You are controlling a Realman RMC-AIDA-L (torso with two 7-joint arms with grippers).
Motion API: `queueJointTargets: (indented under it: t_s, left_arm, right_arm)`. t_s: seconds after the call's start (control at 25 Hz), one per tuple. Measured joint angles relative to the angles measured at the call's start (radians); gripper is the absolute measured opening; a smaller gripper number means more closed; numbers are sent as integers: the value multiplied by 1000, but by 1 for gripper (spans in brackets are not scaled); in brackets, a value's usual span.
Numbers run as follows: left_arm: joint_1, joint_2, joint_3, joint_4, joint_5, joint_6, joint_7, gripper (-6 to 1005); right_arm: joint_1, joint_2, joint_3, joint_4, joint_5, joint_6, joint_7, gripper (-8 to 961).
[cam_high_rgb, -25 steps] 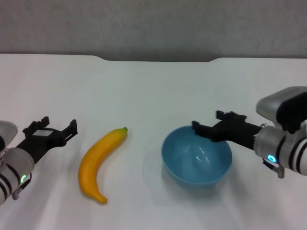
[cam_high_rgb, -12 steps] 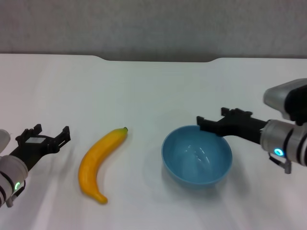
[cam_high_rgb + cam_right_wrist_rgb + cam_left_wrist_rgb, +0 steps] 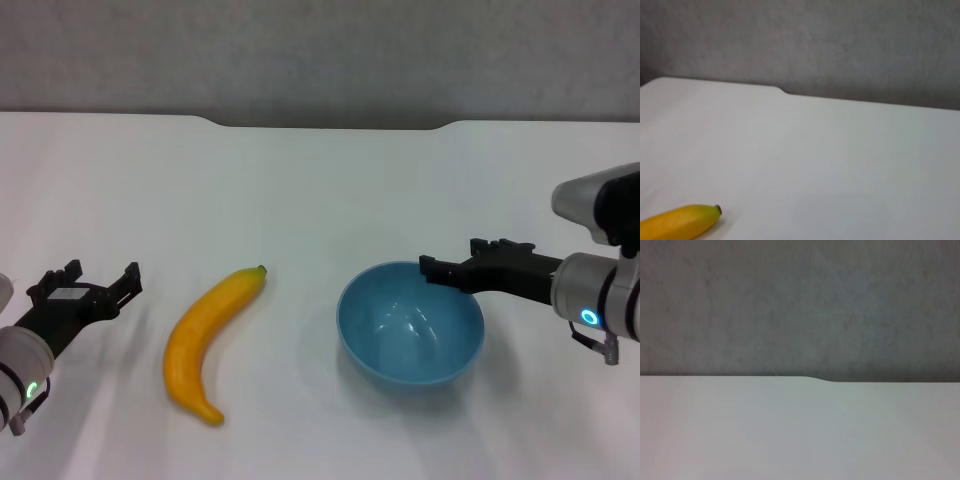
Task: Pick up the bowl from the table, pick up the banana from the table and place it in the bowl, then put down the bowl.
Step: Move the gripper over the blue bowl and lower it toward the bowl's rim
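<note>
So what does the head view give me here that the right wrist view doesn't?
Only the head view shows the bowl, the whole banana lying apart from it, and both grippers: the left gripper open beside the banana, the right gripper at the bowl's far rim. Only the right wrist view brings the banana's stem end up close. Both share the banana, the white table and its notched far edge.

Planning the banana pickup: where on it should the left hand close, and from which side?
Grip the banana around its thick middle, coming from above with fingers across its width. It lies flat on the table, curved, tapering at both ends. The left hand sits open just to its left.
</note>
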Motion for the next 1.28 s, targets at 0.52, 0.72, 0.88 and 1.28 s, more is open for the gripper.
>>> queueJointTargets:
  t_s: [0.52,0.72,0.88,1.28]
  left_arm:
    - [7,0,-26,-16,0,-3,-1,861]
    - [11,0,-38,-21,1,-3,-1,861]
    - [16,-1,-38,-24,1,-3,-1,862]
    - [16,-1,-38,-24,1,-3,-1,863]
  right_arm:
    - [28,0,1,25,-179,23,219,899]
    - [78,2,-6,71,-280,41,319,898]
    - [114,4,-4,106,-283,60,340,897]
    - [207,-1,1,218,-281,102,429,894]
